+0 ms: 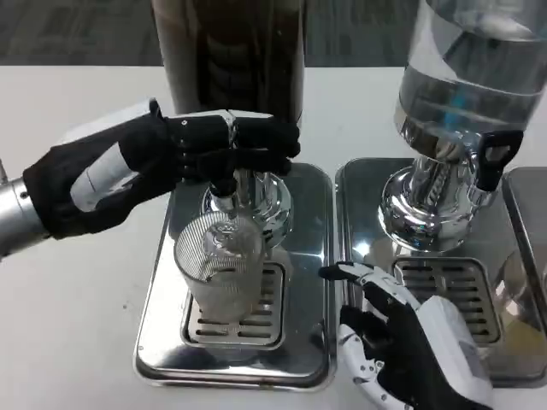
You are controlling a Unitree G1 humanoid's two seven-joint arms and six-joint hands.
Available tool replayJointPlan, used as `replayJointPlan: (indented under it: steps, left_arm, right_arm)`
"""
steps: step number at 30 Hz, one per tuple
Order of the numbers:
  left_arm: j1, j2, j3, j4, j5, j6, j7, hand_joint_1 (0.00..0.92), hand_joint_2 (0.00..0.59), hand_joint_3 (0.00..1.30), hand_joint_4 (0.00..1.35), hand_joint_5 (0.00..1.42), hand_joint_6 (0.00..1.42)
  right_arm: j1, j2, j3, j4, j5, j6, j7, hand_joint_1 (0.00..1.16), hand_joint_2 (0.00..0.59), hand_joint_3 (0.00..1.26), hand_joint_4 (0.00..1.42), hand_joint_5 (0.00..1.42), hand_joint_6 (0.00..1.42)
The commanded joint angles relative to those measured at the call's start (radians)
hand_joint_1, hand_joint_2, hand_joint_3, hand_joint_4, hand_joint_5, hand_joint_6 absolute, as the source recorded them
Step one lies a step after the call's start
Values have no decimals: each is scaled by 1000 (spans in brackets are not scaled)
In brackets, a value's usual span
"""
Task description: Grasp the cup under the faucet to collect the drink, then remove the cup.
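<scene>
A clear ribbed cup stands upright on the grate of the left drip tray, directly below the faucet of the dark drink dispenser. My left hand reaches in from the left, and its black fingers lie over the faucet's tap lever above the cup. My right hand is low at the right of the cup, between the two trays, fingers spread and holding nothing. It is a little apart from the cup. Whether liquid is in the cup I cannot tell.
A second dispenser with clear liquid and a black tap lever stands at the right on its own steel drip tray. A third tray edge shows at the far right. White table surrounds the trays.
</scene>
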Motion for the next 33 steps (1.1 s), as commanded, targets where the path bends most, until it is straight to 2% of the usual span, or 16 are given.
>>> replayJointPlan:
  steps: [1, 28, 33]
  left_arm:
    - [33, 15, -24, -18, 28, -37, -14, 0, 14, 216, 177, 178, 121]
    - [66, 48, -63, -43, 86, -225, 57, 0, 10, 203, 159, 140, 106]
    - [71, 52, -69, -41, 96, -252, 66, 0, 9, 196, 153, 137, 106]
  right_arm:
    - [3, -1, -12, -20, 17, 14, 12, 395, 586, 317, 211, 148, 267]
    - [-1, 3, -47, -43, 80, 28, 55, 383, 568, 317, 211, 148, 264]
    - [-14, 10, -58, -38, 140, 29, 90, 384, 539, 311, 211, 148, 262]
